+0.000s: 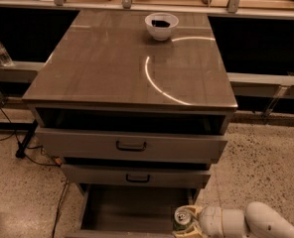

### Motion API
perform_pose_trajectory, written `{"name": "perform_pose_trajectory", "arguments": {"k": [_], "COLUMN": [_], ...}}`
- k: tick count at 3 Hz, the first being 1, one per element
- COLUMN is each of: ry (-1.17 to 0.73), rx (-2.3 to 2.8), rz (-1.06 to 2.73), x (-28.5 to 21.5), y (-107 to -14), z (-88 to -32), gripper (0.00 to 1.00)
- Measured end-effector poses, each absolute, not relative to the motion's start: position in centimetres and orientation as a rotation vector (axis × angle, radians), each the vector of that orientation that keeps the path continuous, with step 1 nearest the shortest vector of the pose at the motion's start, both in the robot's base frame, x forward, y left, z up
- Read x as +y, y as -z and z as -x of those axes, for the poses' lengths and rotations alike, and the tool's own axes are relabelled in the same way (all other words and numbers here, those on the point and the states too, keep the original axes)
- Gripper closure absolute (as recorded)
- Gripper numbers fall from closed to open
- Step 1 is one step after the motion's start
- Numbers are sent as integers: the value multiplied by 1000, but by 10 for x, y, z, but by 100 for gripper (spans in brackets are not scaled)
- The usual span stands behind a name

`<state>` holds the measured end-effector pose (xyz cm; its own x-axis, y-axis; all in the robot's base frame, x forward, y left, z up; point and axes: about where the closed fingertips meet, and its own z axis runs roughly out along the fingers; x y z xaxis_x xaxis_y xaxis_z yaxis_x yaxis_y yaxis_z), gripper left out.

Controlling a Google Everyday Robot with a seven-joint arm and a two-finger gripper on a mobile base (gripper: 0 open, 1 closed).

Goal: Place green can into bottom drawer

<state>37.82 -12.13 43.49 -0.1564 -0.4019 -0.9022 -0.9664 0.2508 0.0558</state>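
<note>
cabinet top point(112, 73): white bowl point(161, 25) near far edge | claw point(186, 223): low right, gripping green can point(181, 216)

The picture's lower edge is cutting off the gripper point(187, 224) clasping the green can point(182, 215), plus the bottom drawer point(132, 206) front.

Smooth white rounded arm point(268, 223), ringed joints point(221, 222), cream-coloured tool point(184, 221) at bottom right

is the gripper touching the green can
Touching. The camera view shows the gripper closed around the green can with no gap between them, over the right front corner of the bottom drawer.
</note>
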Motion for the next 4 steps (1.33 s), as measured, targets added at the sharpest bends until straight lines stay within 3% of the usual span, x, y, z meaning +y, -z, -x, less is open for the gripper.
{"name": "perform_pose_trajectory", "arguments": {"k": [4], "ry": [-821], "rx": [1711], "rz": [1047], "x": [-91], "y": [-302], "z": [-414], "gripper": [100]}}
